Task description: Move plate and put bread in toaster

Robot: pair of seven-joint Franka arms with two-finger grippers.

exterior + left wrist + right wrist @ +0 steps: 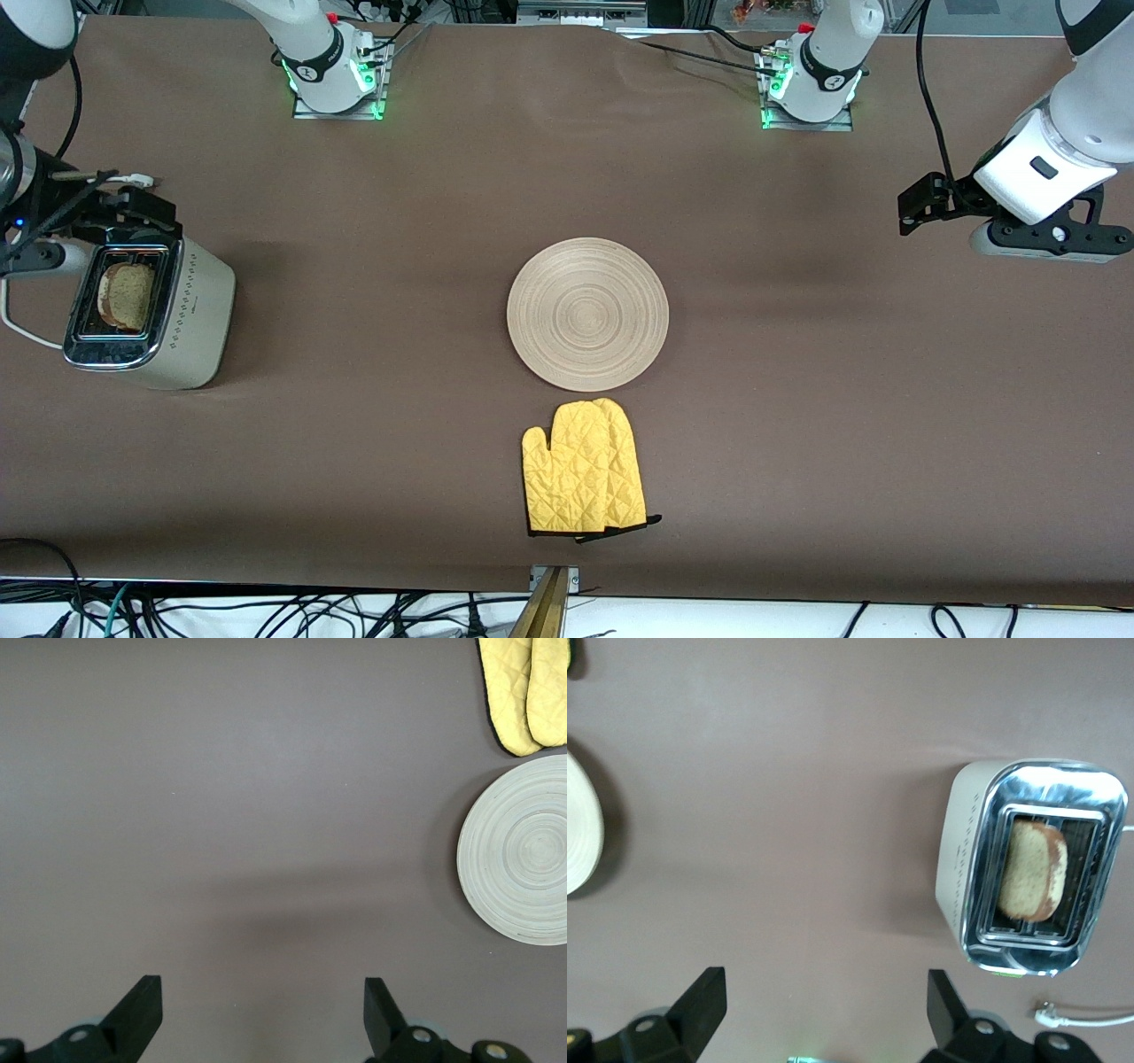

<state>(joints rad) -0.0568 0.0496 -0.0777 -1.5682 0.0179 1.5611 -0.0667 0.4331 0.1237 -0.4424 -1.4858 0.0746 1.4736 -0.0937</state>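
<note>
Now, in the front view, the plate (587,314) lies flat in the middle of the table (797,425) with nothing on it. A mitt (582,479) lies just beside it, nearer the front edge. The toaster (146,314) stands at the right arm's end, its long side running from the front edge toward the bases. The bread (127,296) sits in a slot, leaning a bit. The right gripper (97,199) hangs by the toaster's top. The left gripper (921,208) waits over its own end.

In the left wrist view, the left gripper's fingers (137,1010) are spread wide, holding nothing, well apart from the plate (518,850).

In the right wrist view, the right gripper's fingers (700,1001) are spread too, empty. The bread (1032,870) is inside the toaster (957,850). It looks like the job is about done.
</note>
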